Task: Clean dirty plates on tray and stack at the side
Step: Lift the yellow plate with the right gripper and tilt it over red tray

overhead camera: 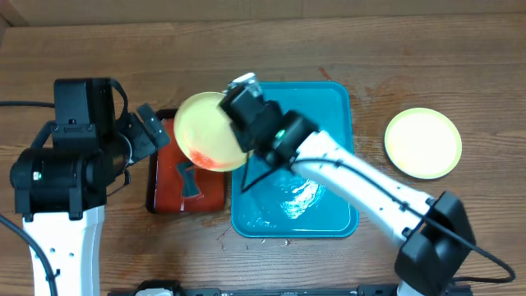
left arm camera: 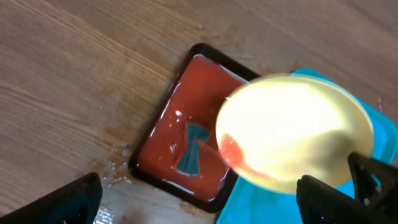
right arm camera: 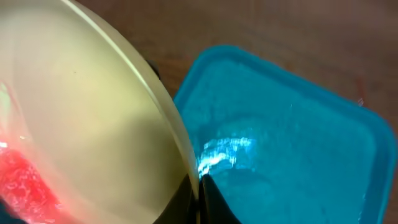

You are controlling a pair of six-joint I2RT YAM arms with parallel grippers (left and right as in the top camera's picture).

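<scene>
My right gripper point(overhead camera: 238, 111) is shut on the rim of a pale yellow plate point(overhead camera: 205, 130) and holds it tilted over the gap between the turquoise tray point(overhead camera: 333, 107) and the small red tray point(overhead camera: 168, 185). A red smear sits at the plate's low edge point(left arm camera: 231, 151). In the right wrist view the fingers point(right arm camera: 198, 196) pinch the plate's rim point(right arm camera: 93, 124). A second plate point(overhead camera: 422, 142) lies on the table at the right. My left gripper point(left arm camera: 205, 199) is open and empty, above the red tray's left edge. The turquoise tray holds only wet streaks point(right arm camera: 280, 149).
The black-rimmed red tray point(left arm camera: 161, 143) holds red liquid and a small teal scrap point(left arm camera: 191, 155). Crumbs and wet spots lie on the wood by the trays' front edges point(overhead camera: 226, 238). My right arm point(overhead camera: 362, 181) crosses over the turquoise tray.
</scene>
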